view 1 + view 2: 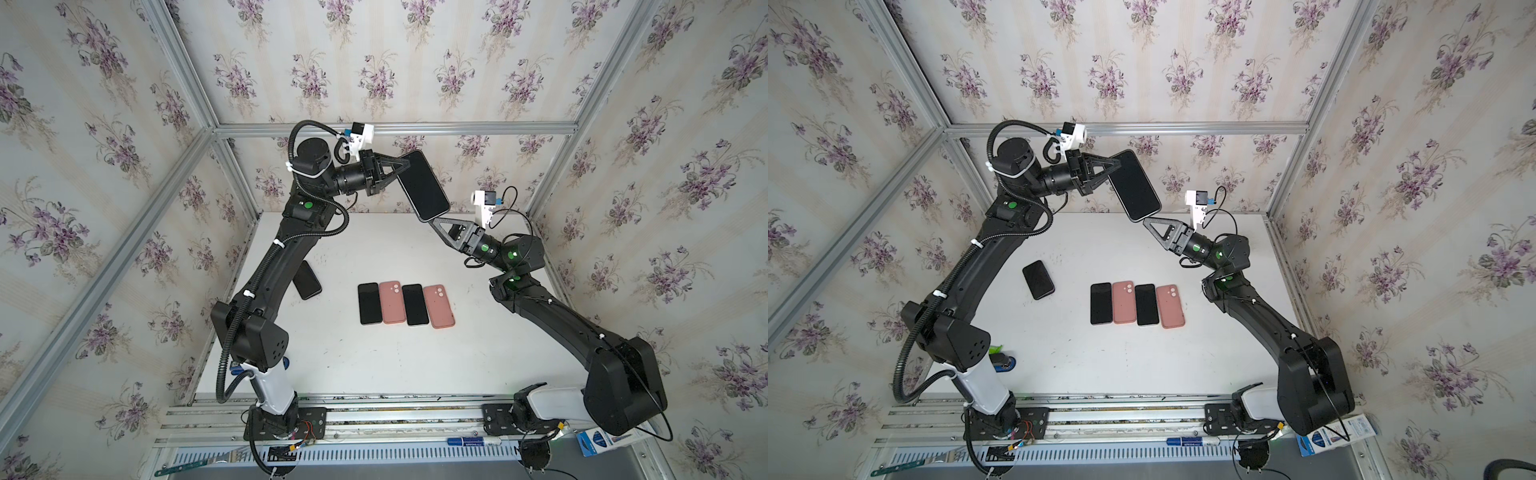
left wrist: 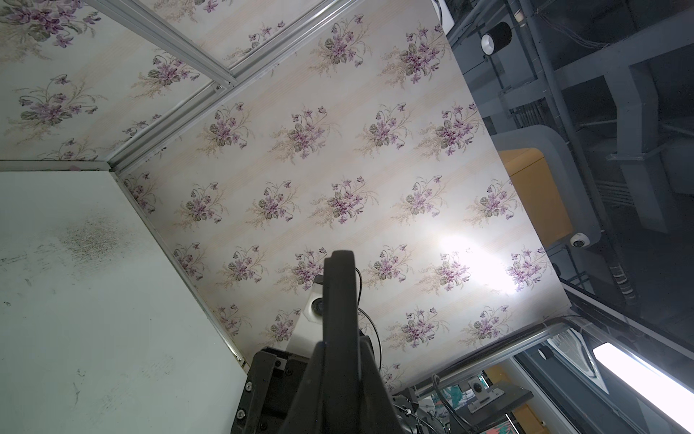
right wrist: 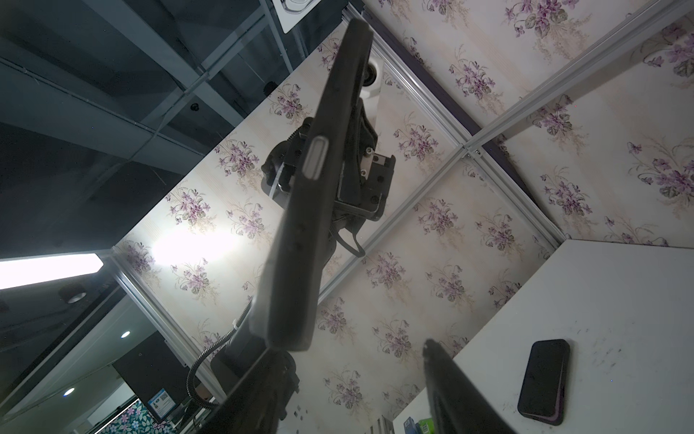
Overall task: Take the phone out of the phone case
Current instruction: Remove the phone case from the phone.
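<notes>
In both top views the phone (image 1: pixel 424 185) (image 1: pixel 1134 185) hangs in the air over the far side of the bench (image 1: pixel 374 365). Its screen faces the camera and it slants from far left to nearer right. The left jaws are clamped on its far-left end. The right jaws sit at its nearer right corner; they stand part open. On the bench lies a row of two black phones (image 1: pixel 369 303) alternating with two pink cases (image 1: pixel 392 302). A loose dark phone (image 1: pixel 1038 279) lies further left.

In the left wrist view the phone is edge-on (image 2: pixel 340 293), its flat faces pinched between the closed left jaws.

In the right wrist view the long dark edge looks to be the case (image 3: pixel 293 263), so the phone seems not yet out. The right jaws are open and grip nothing. One finger (image 3: pixel 255 390) is just beside the phone's end, contact unclear; the other finger (image 3: pixel 450 387) stands well apart.

The risks, as I judge them:
- The phone is carried by a single pinch at one end. A hard pull or peel from the right could twist it loose and drop it onto the row below.
- If the right jaws close across the phone and case together, the two would stay locked and nothing would separate.
</notes>
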